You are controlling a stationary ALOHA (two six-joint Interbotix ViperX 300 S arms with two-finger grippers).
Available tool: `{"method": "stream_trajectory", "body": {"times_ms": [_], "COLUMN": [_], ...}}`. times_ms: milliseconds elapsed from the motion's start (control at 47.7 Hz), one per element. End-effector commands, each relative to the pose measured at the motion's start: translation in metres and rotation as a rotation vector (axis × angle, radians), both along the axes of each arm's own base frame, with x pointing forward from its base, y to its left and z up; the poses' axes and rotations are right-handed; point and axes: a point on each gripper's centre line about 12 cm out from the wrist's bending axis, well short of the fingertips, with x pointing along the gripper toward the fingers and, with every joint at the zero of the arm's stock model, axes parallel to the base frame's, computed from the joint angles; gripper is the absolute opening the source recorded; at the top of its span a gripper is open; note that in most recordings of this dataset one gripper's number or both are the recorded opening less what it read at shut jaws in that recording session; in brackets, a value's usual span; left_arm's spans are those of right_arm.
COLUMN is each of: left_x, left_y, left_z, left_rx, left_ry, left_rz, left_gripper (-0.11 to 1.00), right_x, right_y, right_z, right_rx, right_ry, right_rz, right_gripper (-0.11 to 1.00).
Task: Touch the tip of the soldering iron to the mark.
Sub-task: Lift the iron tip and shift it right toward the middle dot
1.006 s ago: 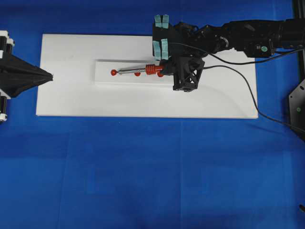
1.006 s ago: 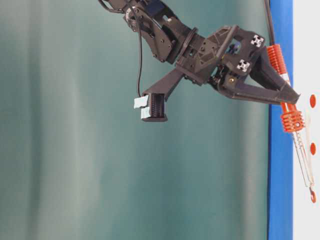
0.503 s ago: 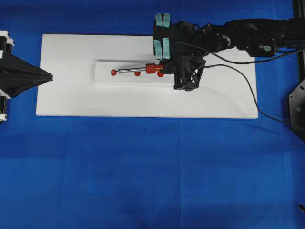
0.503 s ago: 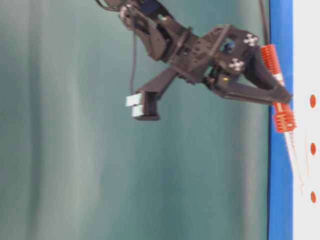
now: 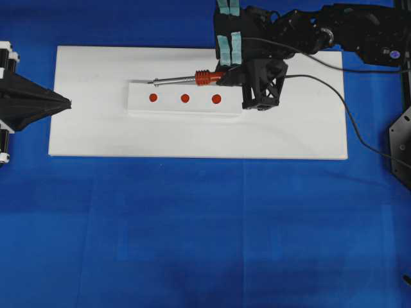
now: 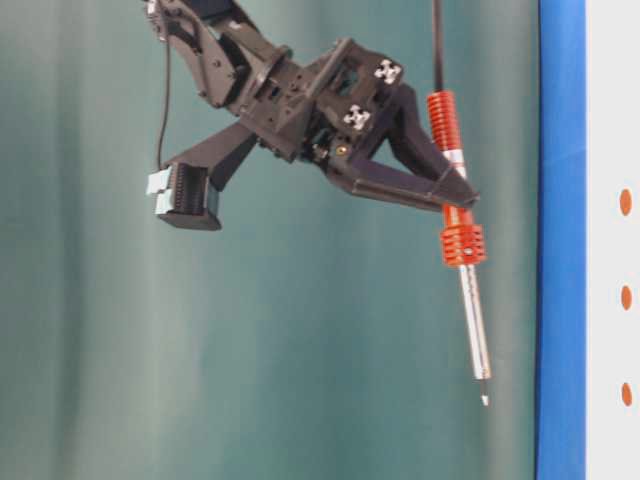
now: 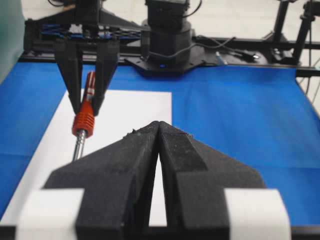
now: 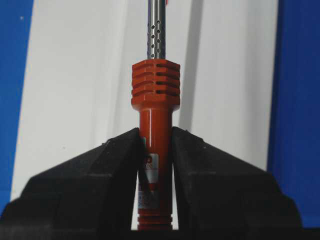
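Observation:
My right gripper (image 5: 228,76) is shut on the red-orange handle of the soldering iron (image 5: 205,77), seen close in the right wrist view (image 8: 155,90) with the jaws clamped on both sides (image 8: 155,132). The silver shaft points left; its tip (image 5: 151,82) hangs in the air, well off the board in the table-level view (image 6: 485,400). The mark (image 5: 185,98), the left red dot on the raised white strip (image 5: 168,106), lies uncovered and untouched (image 6: 626,297). My left gripper (image 5: 65,101) rests shut and empty at the board's left edge (image 7: 159,125), facing the iron (image 7: 83,122).
The strip sits on a white board (image 5: 289,135) laid on blue cloth. Two other red dots (image 5: 153,97) (image 5: 216,99) lie to the right of the mark. The iron's black cord (image 5: 334,102) trails right across the board and off its edge.
The right gripper has lifted the iron off the strip. The tip, earlier down by the left dot, now hangs clear; all three dots show.

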Motion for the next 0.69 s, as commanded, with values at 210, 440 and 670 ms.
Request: {"method": "stream_trajectory", "body": {"times_ms": [210,440,670], "left_x": [0.001,0.001,0.001], "left_y": [0.0,0.0,0.0], "left_z": [0.006,0.007,0.007], "left_rx": [0.0,0.002,0.0], "left_ry": [-0.018,-0.021,-0.031], "left_rz": [0.002,0.001,0.002], "left_gripper": [0.02,0.02,0.02], "right_x": [-0.001,-0.007,-0.03], "right_y": [-0.006,-0.002,0.005], "right_z": [0.018,0.013,0.007], "right_rx": [-0.045,-0.036,-0.027], "right_ry": [-0.019,0.014,0.033], "right_rz": [-0.04,-0.033,-0.037], "right_gripper": [0.06,0.06,0.06]}}
